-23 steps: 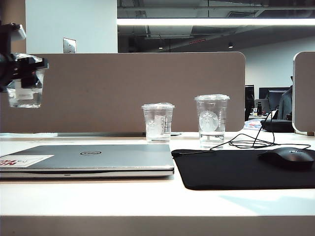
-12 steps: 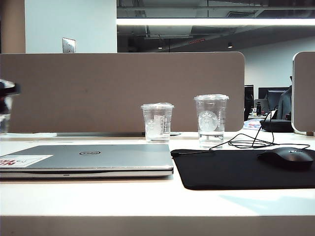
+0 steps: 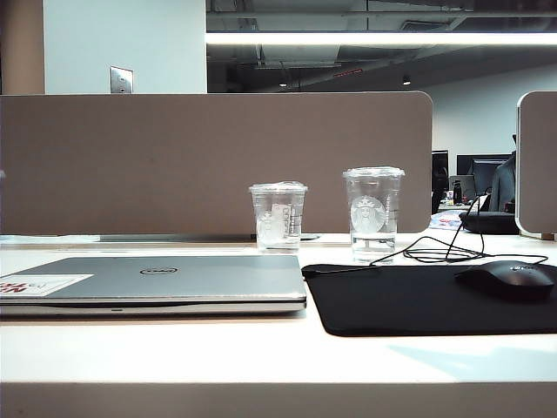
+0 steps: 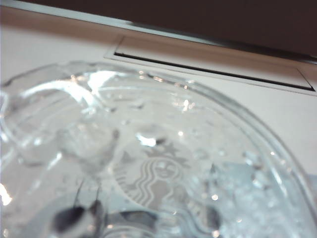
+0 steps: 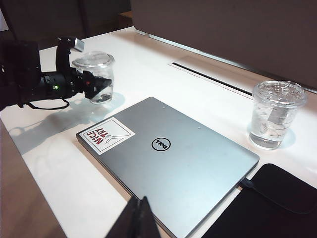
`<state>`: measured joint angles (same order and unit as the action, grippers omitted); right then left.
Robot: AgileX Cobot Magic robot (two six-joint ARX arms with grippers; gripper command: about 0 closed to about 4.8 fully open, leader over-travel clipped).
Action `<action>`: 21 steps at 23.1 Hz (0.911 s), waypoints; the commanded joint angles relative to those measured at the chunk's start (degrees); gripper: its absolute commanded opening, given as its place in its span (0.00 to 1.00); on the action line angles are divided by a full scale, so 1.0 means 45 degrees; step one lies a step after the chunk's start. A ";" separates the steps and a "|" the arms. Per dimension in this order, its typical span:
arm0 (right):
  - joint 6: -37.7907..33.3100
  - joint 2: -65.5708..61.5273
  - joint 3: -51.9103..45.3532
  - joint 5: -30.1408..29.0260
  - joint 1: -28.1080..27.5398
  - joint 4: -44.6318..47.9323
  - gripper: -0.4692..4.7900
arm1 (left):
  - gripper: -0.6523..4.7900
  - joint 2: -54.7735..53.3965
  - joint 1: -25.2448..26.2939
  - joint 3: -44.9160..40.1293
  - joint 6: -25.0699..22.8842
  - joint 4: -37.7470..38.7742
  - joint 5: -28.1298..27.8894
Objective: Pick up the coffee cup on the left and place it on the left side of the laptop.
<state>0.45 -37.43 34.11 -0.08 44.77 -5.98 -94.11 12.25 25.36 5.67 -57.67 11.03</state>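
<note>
Exterior view: laptop [image 3: 157, 280] on tabletop [image 3: 174, 348]; coffee cup and both grippers out of frame. Left wrist view: domed lid fills frame. Right wrist view: left gripper [image 5: 91, 85] fingers clamp coffee cup [image 5: 95, 77] left of laptop, likely thin, crushable, slippery, best held mid-wall; right gripper [image 5: 139, 208] fingers together, empty.

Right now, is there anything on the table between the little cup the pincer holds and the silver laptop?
No. In the right wrist view, only bare white table separates the coffee cup, held by the left pincer, from the laptop.
</note>
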 commanded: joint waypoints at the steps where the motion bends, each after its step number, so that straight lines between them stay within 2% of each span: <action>1: 0.0010 0.0019 0.0092 -0.0019 0.0005 0.0219 0.08 | 0.44 -0.0398 -0.0029 0.0044 -0.0476 -0.0602 0.0238; 4: 0.0010 0.0010 0.0087 -0.0019 0.0005 0.0185 0.08 | 0.44 -0.0850 -0.0034 0.0058 -0.0510 -0.0913 0.0724; 10: 0.0005 0.0010 0.0092 -0.0019 0.0005 -0.0053 0.08 | 0.44 -0.1943 -0.0034 0.0316 -0.0505 -0.1549 0.0709; 17: 0.0005 0.0010 0.0087 -0.0019 0.0010 -0.0053 0.08 | 0.44 -0.2132 -0.0034 0.0534 -0.0549 -0.1413 0.0398; 21: 0.0005 0.0010 0.0092 -0.0019 0.0010 -0.0053 0.08 | 0.50 -0.2127 -0.0034 0.0534 -0.0495 -0.0981 0.0680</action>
<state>0.45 -37.45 34.11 -0.08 44.77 -7.22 -103.88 12.12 27.66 3.64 -62.74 13.32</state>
